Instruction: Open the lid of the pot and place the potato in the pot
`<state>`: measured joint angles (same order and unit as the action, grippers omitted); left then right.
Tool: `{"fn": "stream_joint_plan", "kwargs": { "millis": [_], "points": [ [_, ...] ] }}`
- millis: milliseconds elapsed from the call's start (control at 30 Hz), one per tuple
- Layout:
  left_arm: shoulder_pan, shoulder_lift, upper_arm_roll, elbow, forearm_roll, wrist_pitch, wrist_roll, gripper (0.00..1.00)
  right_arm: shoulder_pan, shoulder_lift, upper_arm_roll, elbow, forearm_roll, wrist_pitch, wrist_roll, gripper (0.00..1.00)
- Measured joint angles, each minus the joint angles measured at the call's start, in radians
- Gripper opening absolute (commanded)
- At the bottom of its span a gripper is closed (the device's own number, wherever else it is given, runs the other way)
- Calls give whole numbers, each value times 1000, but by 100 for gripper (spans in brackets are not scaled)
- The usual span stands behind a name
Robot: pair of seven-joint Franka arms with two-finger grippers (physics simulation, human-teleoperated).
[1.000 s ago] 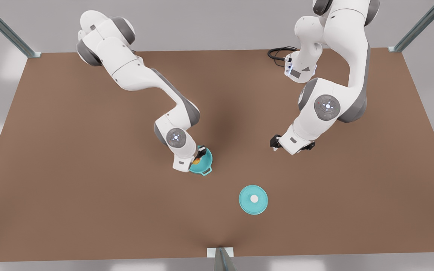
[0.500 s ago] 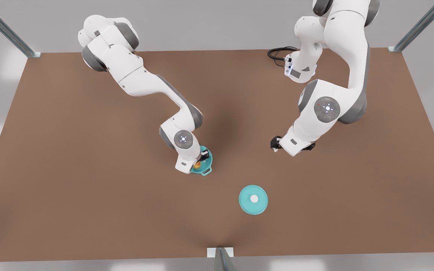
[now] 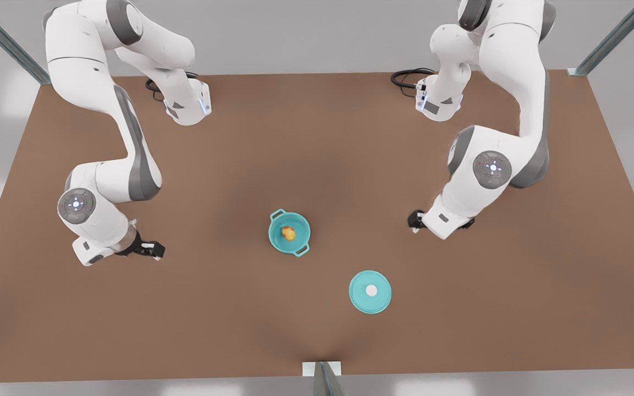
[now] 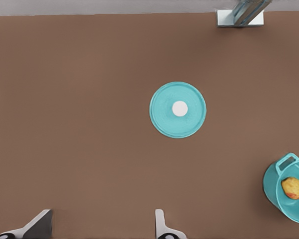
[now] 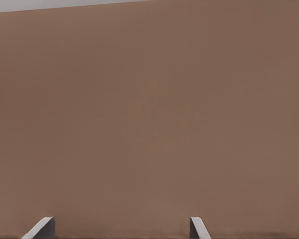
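Potato (image 3: 288,233), lumpy yellow-orange, sits inside the open teal pot (image 3: 289,233); front view shows the flat pot lid (image 3: 370,291) on the brown table (image 3: 317,137), between my parted left gripper (image 3: 411,223) and parted right gripper (image 3: 151,251). My left wrist view shows lid (image 4: 178,109) ahead, pot (image 4: 289,191) aside. My right wrist view: bare table (image 5: 149,119).

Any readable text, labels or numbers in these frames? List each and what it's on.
None readable.
The pot, the potato inside it, the pot lid and the table carry no print.
The round panels on the arm joints show small coloured marks, too small to read.
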<state>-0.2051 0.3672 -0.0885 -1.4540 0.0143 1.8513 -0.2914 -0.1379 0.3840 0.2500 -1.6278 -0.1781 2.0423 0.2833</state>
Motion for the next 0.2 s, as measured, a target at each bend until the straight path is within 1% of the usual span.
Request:
{"fn": "stream_joint_plan", "kwargs": {
  "millis": [67,200],
  "points": [
    [68,3,2,-14,-3,-1,30,100,-8,1,0,0,1,-7,-19,100],
    [78,5,0,-19,-4,0,80,100,-9,3,0,0,1,-17,-53,100]
  ]
}}
